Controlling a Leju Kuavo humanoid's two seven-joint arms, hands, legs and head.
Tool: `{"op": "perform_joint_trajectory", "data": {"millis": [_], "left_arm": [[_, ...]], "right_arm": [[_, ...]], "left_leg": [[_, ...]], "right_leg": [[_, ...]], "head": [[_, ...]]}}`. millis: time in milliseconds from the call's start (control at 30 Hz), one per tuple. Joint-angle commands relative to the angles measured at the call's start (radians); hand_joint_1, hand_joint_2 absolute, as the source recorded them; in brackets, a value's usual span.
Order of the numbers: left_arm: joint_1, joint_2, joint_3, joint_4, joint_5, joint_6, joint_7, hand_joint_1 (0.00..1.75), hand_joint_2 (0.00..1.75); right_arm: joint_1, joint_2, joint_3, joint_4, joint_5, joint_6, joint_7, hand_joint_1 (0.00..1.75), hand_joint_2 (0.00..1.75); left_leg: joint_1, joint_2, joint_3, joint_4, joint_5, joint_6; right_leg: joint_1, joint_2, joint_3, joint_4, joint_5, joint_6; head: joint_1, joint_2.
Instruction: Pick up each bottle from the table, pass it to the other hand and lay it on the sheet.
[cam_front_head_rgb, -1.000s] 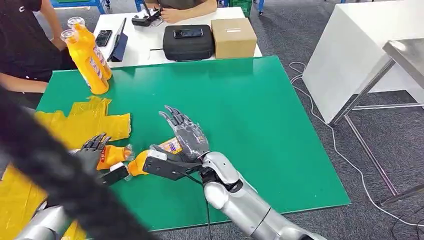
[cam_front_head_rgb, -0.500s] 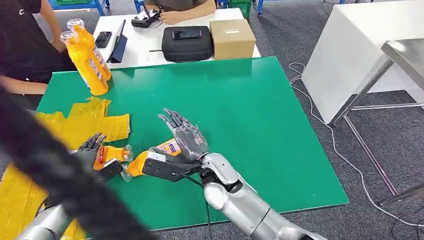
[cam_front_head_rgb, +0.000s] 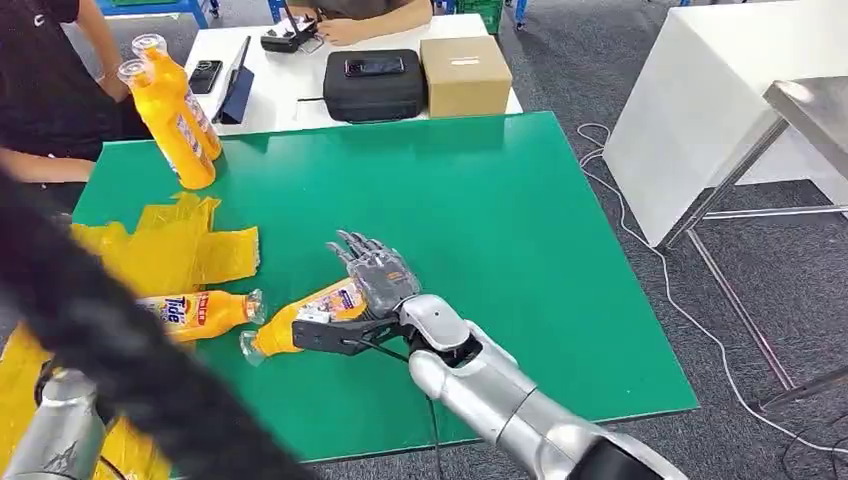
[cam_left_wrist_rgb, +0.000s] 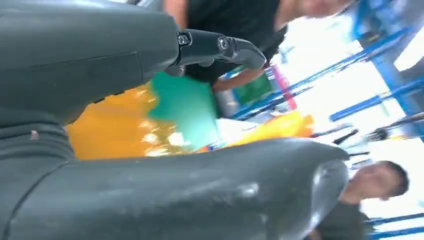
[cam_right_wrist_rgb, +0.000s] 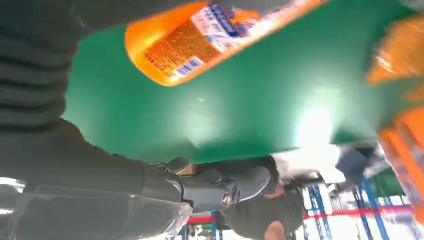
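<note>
Head view: the right hand (cam_front_head_rgb: 372, 285) hangs over the green table (cam_front_head_rgb: 500, 220), its fingers stretched out toward the far side and open in the air above an orange bottle (cam_front_head_rgb: 305, 318) that lies on its side, cap toward the left. The wrist camera's mount shows at the bottle's near side, and the hand does not hold the bottle. Just left of it a second orange bottle (cam_front_head_rgb: 205, 312) lies on its side at the edge of the yellow sheet (cam_front_head_rgb: 170, 250), cap toward the right. Two more orange bottles (cam_front_head_rgb: 172, 115) lean together at the far left corner of the table. The left arm (cam_front_head_rgb: 55, 440) shows at the near left edge behind a dark blurred bar. A black case (cam_front_head_rgb: 375, 85) and a cardboard box (cam_front_head_rgb: 465, 75) sit on the white table beyond.

Left wrist view: the left hand (cam_left_wrist_rgb: 165, 125) shows its thick grey thumb and a dark finger spread apart, nothing between them; yellow sheet and green table lie past it.

Right wrist view: the bottle's label end shows above the green table, with dark fingers (cam_right_wrist_rgb: 220, 190) extended.
</note>
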Motion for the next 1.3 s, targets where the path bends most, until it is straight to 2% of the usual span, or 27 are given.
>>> {"op": "perform_joint_trajectory", "data": {"millis": [33,200,500,800,1300], "left_arm": [[0.034,0.007,0.013,-0.157,-0.009,0.028,-0.01,0.0,0.0],[0.039,0.008,-0.008,-0.167,-0.014,0.042,-0.033,0.0,0.0],[0.027,0.008,-0.022,-0.158,0.0,0.037,-0.033,0.0,0.0],[0.017,0.001,-0.054,-0.152,0.03,0.048,-0.05,0.0,0.0],[0.016,-0.001,-0.055,-0.153,0.031,0.048,-0.05,0.0,0.0]], "right_arm": [[-0.176,0.004,0.114,0.319,0.061,0.023,0.006,0.0,1.75],[-0.208,0.023,0.15,0.4,0.071,0.052,-0.018,0.0,1.75],[-0.23,0.033,0.168,0.438,0.057,0.066,-0.05,0.0,1.75],[-0.251,0.075,0.253,0.525,0.086,0.088,-0.051,0.0,1.75],[-0.249,0.075,0.255,0.526,0.087,0.085,-0.051,0.0,1.75]], "left_leg": [[0.001,0.002,-0.001,0.001,-0.001,-0.001],[0.0,0.001,-0.002,0.0,0.0,-0.001],[0.001,0.0,-0.003,0.001,-0.001,-0.002],[0.0,0.0,-0.003,0.0,0.0,-0.001],[0.0,-0.001,-0.003,0.001,0.0,-0.001]], "right_leg": [[0.0,0.001,-0.001,0.0,0.0,0.0],[0.0,0.0,-0.002,0.0,0.0,0.0],[0.001,-0.001,-0.003,0.0,-0.001,0.0],[0.0,-0.001,-0.004,0.0,0.0,0.0],[0.001,-0.003,-0.004,0.0,-0.001,0.0]], "head": [[0.0,0.0],[0.0,0.0],[0.0,0.0],[0.0,0.0],[0.0,0.0]]}}
